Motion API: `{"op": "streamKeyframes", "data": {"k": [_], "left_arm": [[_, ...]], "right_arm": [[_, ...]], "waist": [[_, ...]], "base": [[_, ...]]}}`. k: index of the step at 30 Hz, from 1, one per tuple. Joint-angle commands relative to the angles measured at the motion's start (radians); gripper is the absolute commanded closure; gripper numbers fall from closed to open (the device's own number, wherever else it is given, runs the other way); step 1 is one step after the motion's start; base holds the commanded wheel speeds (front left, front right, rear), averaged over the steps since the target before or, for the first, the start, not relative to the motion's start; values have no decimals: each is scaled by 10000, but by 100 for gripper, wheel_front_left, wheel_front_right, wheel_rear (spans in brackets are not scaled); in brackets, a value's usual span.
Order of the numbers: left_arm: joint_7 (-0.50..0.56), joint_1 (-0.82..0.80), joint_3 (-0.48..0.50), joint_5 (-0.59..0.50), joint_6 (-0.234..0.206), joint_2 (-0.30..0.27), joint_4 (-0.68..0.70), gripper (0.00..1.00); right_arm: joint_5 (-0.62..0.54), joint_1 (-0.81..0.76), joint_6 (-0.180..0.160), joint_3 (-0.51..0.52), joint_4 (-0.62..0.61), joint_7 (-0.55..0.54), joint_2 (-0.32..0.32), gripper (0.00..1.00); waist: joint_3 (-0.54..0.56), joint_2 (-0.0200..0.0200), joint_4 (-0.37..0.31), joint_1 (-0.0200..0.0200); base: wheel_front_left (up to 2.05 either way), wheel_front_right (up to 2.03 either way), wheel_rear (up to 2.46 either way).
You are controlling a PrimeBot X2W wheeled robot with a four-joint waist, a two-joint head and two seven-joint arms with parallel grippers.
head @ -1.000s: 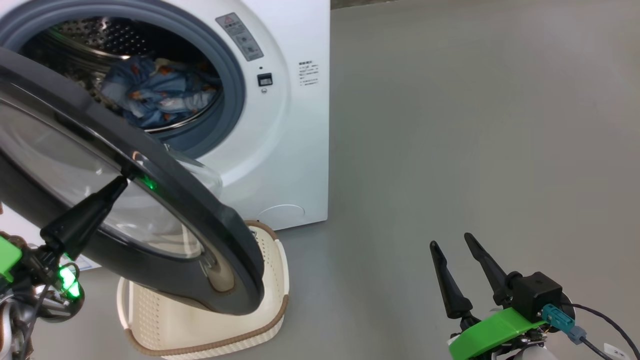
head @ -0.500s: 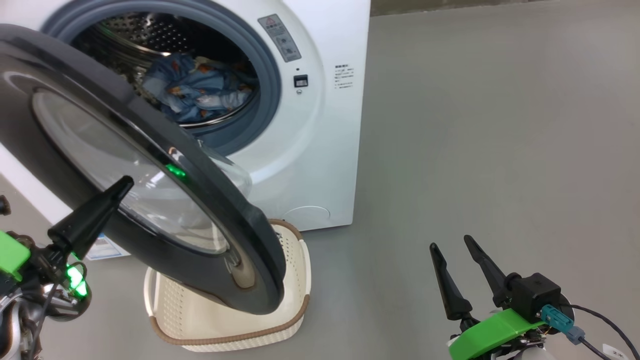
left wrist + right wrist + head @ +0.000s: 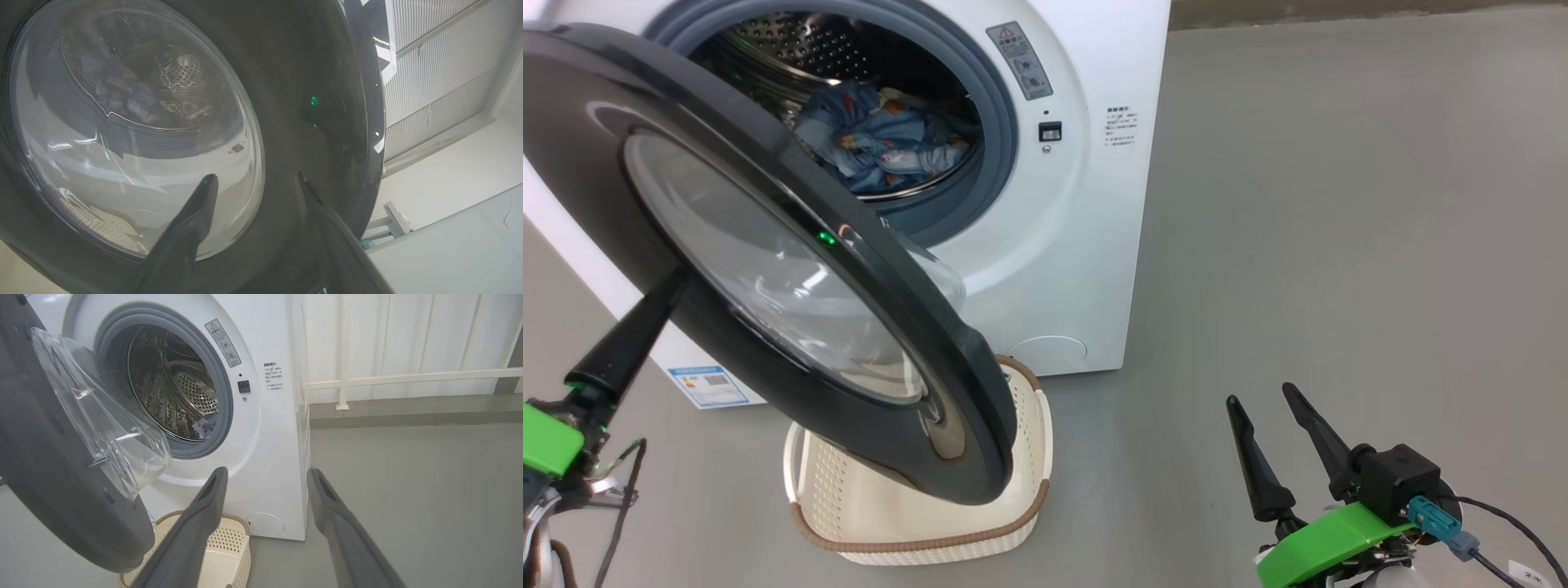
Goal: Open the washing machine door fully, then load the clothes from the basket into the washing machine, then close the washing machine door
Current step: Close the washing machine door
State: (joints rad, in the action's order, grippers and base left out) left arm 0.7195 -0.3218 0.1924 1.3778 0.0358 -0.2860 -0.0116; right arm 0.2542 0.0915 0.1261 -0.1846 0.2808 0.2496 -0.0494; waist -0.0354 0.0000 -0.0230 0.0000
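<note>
The washing machine [image 3: 1078,245] stands at the upper left with its door [image 3: 907,343] swung partway out over the basket [image 3: 923,545]. Light-blue printed clothes [image 3: 882,147] lie in the steel drum. The basket's inside looks bare where it shows. My left gripper [image 3: 674,282] reaches up to the outer face of the door near its lower-left ring. In the left wrist view the left gripper [image 3: 255,177] is open, its fingertips [image 3: 208,183] close against the door [image 3: 294,81]. My right gripper [image 3: 1262,398] is open and holds nothing, low at the right, away from the machine.
Grey floor [image 3: 1339,204] stretches to the right of the machine. A blue label sticker [image 3: 709,385] is on the machine's lower front. A white railing [image 3: 408,377] and a wall stand behind the machine. The basket [image 3: 229,547] sits right against the machine's base.
The head camera has moved, shifting the whole picture to the right. My left finger now meets the door near its lower-left ring instead of over the glass. The right gripper is unchanged.
</note>
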Motion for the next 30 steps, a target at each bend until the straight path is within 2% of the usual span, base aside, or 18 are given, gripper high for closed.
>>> {"op": "streamKeyframes", "data": {"k": [1, 6, 11, 14, 21, 25, 30], "left_arm": [[-181, -138, 304, -289, 226, -505, 179, 0], [-987, 41, 261, -1171, 675, -670, 249, 0], [-2254, 432, 36, -2506, 901, -944, 599, 0], [-3334, 767, -313, -3554, 938, -1230, 866, 0], [-6130, 1720, -1170, -5014, 946, -1726, 939, 0], [-7613, 2260, -1525, -5608, 947, -1824, 441, 0], [-8914, 2616, -2012, -6083, 948, -1998, -127, 0]], "right_arm": [[1, 322, 46, -160, -209, 122, -9, 0], [0, 318, 46, -156, -142, 122, -9, 0], [-15, 274, 46, -108, -139, 122, -9, 0], [-18, 246, 46, -69, -151, 122, -9, 0], [6, 216, 46, -77, -181, 122, -9, 0], [36, 187, 46, -77, -170, 122, -16, 0], [65, 201, 46, -29, -201, 122, -88, 0]], "waist": [[42, 0, 46, 0], [149, 0, 92, 0], [220, 0, 122, 0], [238, 0, 137, 0], [282, 0, 118, 0], [301, 0, 106, 0], [324, 0, 112, 0]], "base": [[0, 0, 0], [0, 0, 0], [0, 0, 0], [0, 0, 0], [0, 0, 0], [0, 0, 0], [0, 0, 0]]}}
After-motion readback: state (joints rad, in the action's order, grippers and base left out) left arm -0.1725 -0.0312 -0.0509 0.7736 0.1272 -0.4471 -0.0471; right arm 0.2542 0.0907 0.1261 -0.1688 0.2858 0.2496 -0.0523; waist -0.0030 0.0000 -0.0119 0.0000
